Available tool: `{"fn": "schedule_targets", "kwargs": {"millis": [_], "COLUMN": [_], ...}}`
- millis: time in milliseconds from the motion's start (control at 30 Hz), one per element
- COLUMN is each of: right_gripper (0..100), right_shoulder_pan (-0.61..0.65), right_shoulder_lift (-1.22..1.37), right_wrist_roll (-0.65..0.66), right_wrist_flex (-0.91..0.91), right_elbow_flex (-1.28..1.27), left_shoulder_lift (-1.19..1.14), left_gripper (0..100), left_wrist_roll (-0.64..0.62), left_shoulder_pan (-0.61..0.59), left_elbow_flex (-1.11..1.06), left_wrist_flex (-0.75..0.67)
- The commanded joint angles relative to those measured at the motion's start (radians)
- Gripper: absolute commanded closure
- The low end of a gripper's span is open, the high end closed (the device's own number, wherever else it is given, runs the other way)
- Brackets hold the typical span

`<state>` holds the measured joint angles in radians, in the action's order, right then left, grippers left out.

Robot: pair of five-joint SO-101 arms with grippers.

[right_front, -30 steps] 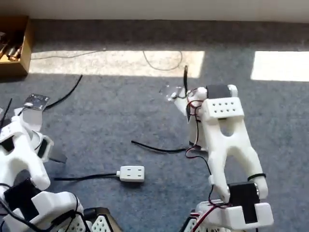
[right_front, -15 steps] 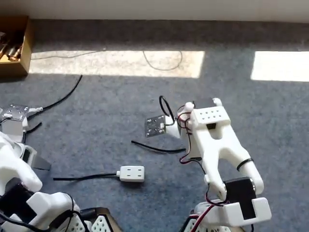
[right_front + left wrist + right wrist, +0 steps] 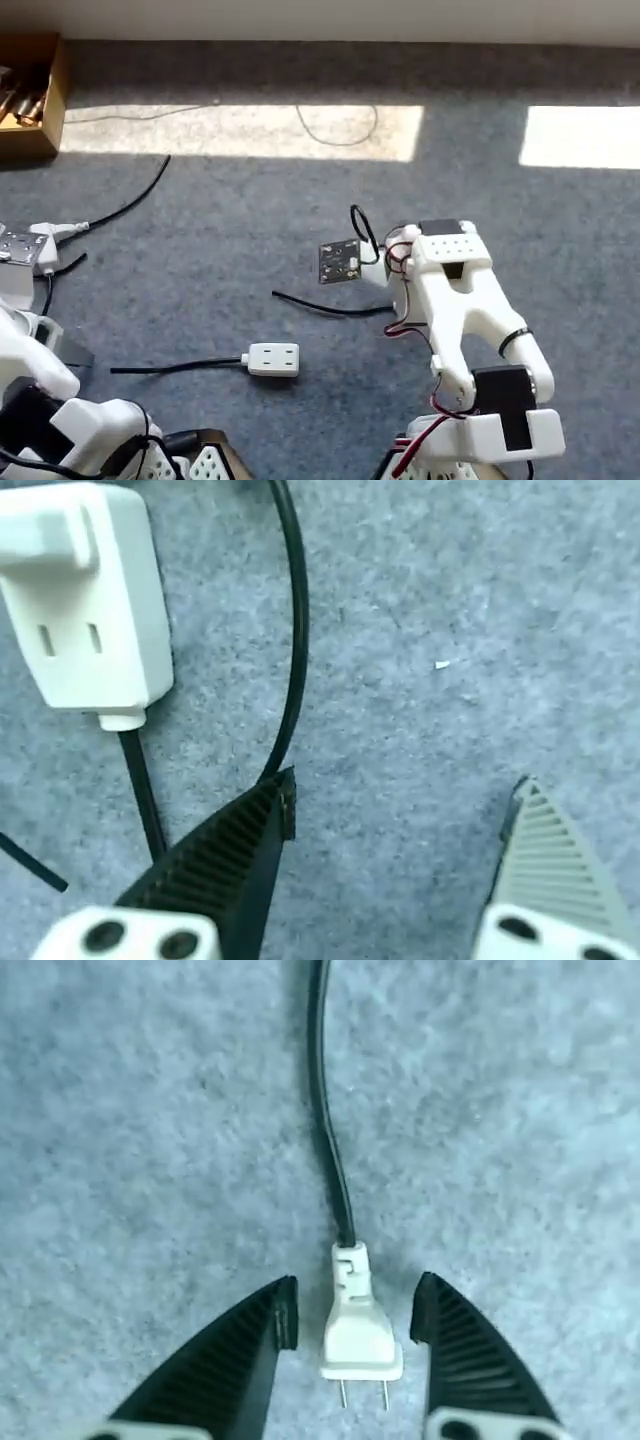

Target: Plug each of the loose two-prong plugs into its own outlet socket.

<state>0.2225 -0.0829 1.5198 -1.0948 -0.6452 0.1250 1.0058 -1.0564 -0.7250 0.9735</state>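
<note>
Grey carpet (image 3: pixel 200 260) covered the floor under both arms.

On the left, my left claw (image 3: pixel 400 795) hung with its fingers spread wide and nothing between them. A white outlet block (image 3: pixel 85 600) with two slots lay off to one side of it, outside the gap. A black cable (image 3: pixel 292 630) ran past the block and met the tip of the dark finger.

Near the middle of the high view, a white extension socket (image 3: pixel 273 359) lay flat on its own lead, well apart from both claws.

On the right, my right claw (image 3: pixel 355 1300) was open and straddled a white two-prong plug (image 3: pixel 360 1332). The plug lay flat on the carpet between the two fingers, touching neither. Its prongs pointed back toward the wrist, and its black cord (image 3: pixel 325 1110) trailed straight away from the claw.

I judged the plug to be light, with a hard, smooth plastic body that could twist or slip under a loose pinch. Its thin metal prongs looked easy to bend, and the limp cord seemed likely to drag and tug as the plug was carried. I thought the best hold was across the broad body just behind the prongs, never on the prongs or the cord.
</note>
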Motion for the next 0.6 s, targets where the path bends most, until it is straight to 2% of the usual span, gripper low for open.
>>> {"fn": "schedule_targets", "kwargs": {"millis": [0, 100, 267, 433, 500, 567], "right_gripper": [81.4, 81.4, 81.5, 81.7, 85.5, 94.8], "right_shoulder_pan": [-0.012, -0.008, -0.008, -0.007, -0.007, -0.007], "right_shoulder_lift": [-0.001, -0.001, -0.002, -0.002, -0.007, -0.013], "right_wrist_roll": [0.015, 0.015, 0.012, 0.006, -0.009, -0.068], "right_wrist_flex": [0.015, 0.048, 0.226, 0.239, 0.237, 0.242], "right_elbow_flex": [0.002, -0.051, -0.174, -0.199, -0.197, -0.193], "left_shoulder_lift": [0.036, 0.036, 0.036, 0.036, 0.036, 0.036], "left_gripper": [67, 67, 67, 67, 67, 67], "left_wrist_roll": [0.006, 0.006, 0.006, 0.006, 0.006, 0.006], "left_shoulder_pan": [-0.004, -0.007, -0.018, -0.021, -0.021, -0.021], "left_elbow_flex": [0.004, 0.002, -0.008, -0.008, -0.008, -0.008], "left_wrist_flex": [-0.006, -0.006, -0.008, -0.006, -0.005, -0.005]}}
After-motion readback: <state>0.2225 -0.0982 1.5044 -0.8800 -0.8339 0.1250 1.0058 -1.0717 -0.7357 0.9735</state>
